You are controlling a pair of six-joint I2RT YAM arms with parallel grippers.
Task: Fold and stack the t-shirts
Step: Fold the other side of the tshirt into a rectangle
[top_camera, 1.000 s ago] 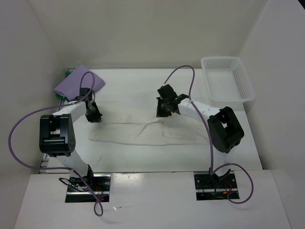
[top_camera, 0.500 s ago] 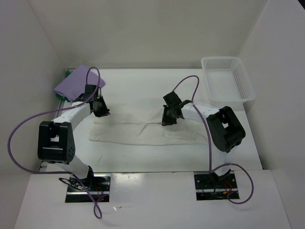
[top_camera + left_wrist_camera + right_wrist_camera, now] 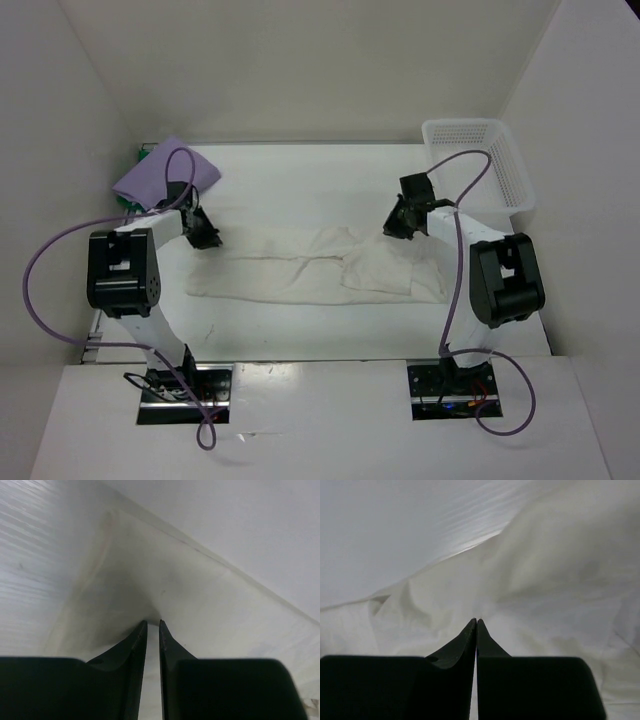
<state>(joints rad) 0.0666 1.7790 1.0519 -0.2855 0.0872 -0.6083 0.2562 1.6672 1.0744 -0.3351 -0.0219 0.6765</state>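
The cream-white t-shirt (image 3: 300, 275) lies spread across the middle of the table, bunched in a fold on its right half. My left gripper (image 3: 205, 238) is at its far left corner, jaws nearly together just above the cloth (image 3: 115, 580), which lies flat beneath the gripper (image 3: 153, 621). My right gripper (image 3: 398, 224) hangs over the shirt's far right edge. In the right wrist view the gripper (image 3: 476, 619) is shut with creases of cream cloth (image 3: 545, 580) converging on it. The lavender-purple t-shirt (image 3: 165, 172) lies at the far left on the green t-shirt (image 3: 141, 155), of which only an edge shows.
A white lattice basket (image 3: 460, 124) stands at the far right corner. White walls close the table on the left, back and right. Purple cables loop off both arms.
My right gripper has moved right and away from me, passing empty over the shirt's right part. My left gripper has shifted only slightly at the left corner.
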